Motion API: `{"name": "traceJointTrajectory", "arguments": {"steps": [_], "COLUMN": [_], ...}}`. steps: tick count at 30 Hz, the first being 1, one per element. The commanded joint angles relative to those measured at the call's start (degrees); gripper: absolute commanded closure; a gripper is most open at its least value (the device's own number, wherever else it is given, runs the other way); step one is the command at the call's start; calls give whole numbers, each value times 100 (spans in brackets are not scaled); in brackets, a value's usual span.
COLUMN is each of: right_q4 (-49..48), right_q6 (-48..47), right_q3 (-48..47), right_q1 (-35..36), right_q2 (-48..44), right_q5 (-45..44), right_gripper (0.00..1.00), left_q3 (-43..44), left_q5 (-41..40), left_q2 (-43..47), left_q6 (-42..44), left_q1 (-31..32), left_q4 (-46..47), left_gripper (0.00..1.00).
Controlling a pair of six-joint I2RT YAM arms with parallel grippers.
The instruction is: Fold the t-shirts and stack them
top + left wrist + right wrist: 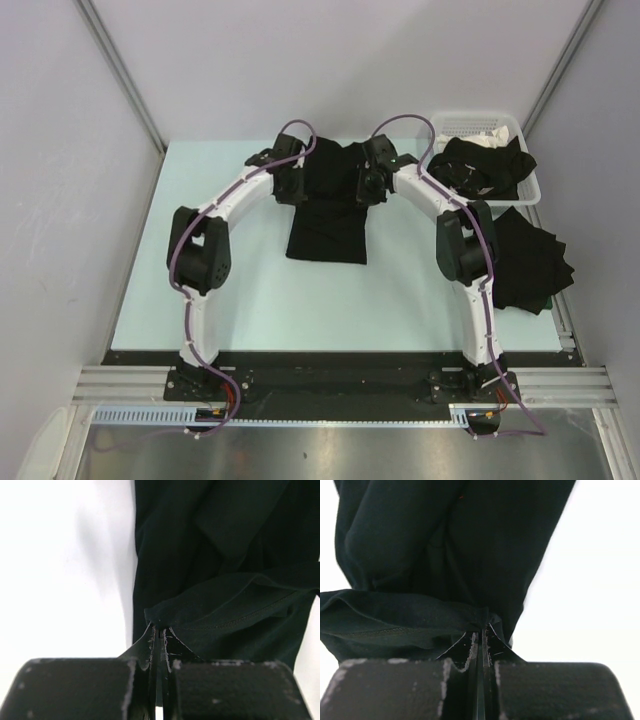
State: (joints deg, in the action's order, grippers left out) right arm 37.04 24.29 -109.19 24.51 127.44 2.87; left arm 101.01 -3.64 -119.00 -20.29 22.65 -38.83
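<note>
A black t-shirt (328, 205) hangs folded lengthwise at the middle back of the table, its lower end resting on the surface. My left gripper (296, 172) is shut on its left side partway down and my right gripper (372, 172) is shut on its right side partway down. In the left wrist view the hem (235, 611) bunches at the closed tips of the left gripper (160, 629). The right wrist view shows the cloth (445, 545) pinched the same way in the right gripper (481, 629). More black t-shirts (485, 165) fill the basket, and a stack of folded ones lies at the right.
A white slotted basket (478, 125) stands at the back right with a pale cloth (492, 137) in it. The pale green table top (250, 290) ends at a metal rail in front. Grey walls close in left and right.
</note>
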Motion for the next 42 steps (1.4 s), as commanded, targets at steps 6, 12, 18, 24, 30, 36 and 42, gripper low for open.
{"name": "traceJointTrajectory", "arguments": {"steps": [6, 12, 18, 24, 30, 36, 42], "right_q4": [181, 365, 340, 374, 454, 480, 392], "right_q6": [-109, -56, -83, -57, 119, 294, 427], "right_q3": [-498, -727, -727, -718, -358, 255, 785], "right_q1": [-210, -228, -201, -166, 1, 334, 633], "right_q2": [246, 440, 326, 18, -438, -1000, -1072], "right_q5": [-77, -85, -286, -464, -384, -534, -516], "right_gripper": [100, 85, 67, 64, 64, 64, 71], "left_q3": [735, 893, 903, 745, 184, -687, -1487], "left_q5": [223, 311, 197, 65, 56, 223, 539], "left_q2": [-466, -615, -563, -186, 394, 1018, 1502], "left_q6": [184, 184, 157, 175, 166, 114, -1], "left_q1": [-112, -121, -121, -121, -121, -121, -130], "left_q4": [-99, -169, -248, -265, -301, -187, 51], "left_gripper": [100, 85, 69, 66, 66, 66, 66]}}
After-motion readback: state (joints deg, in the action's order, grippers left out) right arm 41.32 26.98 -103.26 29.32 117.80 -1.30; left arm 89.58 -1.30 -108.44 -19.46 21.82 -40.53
